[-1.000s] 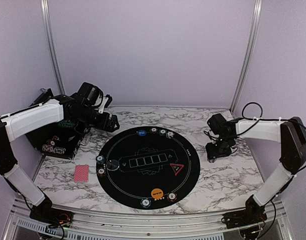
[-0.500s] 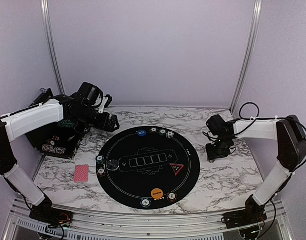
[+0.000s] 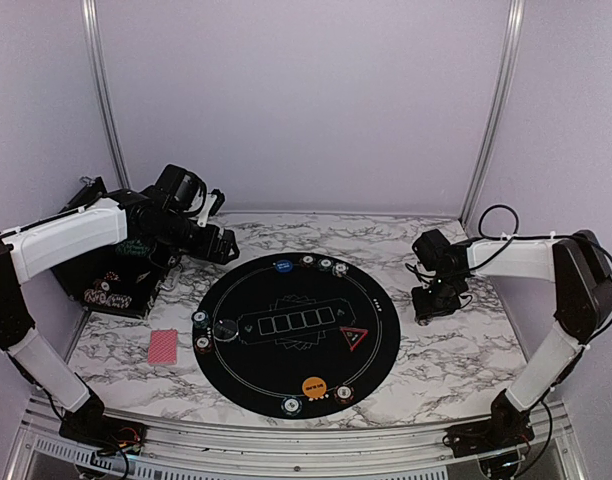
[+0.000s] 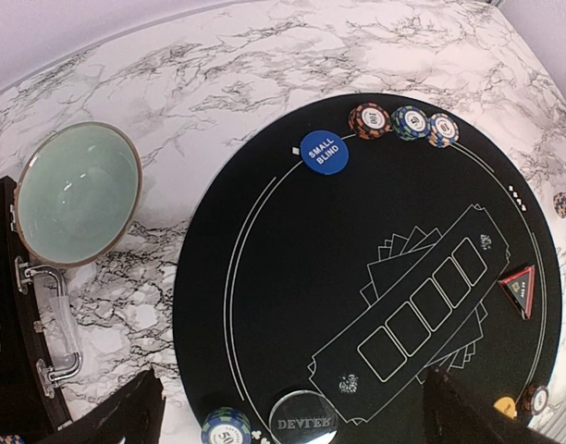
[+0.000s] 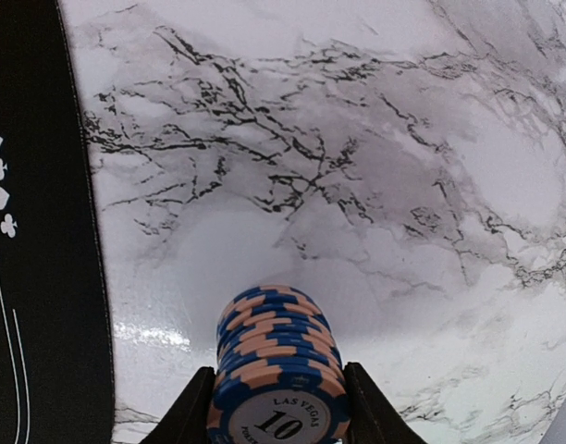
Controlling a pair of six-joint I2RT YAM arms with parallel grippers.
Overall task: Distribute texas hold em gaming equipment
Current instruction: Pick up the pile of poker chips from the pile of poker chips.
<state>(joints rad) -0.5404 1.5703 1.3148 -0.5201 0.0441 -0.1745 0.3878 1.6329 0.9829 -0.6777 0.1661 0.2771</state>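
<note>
Marble (image 5: 375,139); chips (image 5: 276,365) (stacked) inside right hand (image 5: 276,412)

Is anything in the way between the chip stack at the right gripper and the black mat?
Nothing visible. The chip stack sits within the right gripper on the marble tabletop, with only bare marble toward the black mat.

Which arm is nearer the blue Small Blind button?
Left. The left arm ends just left of the Small Blind button; the right arm is beyond the mat's right side, jaws on a poker chip stack.
</note>
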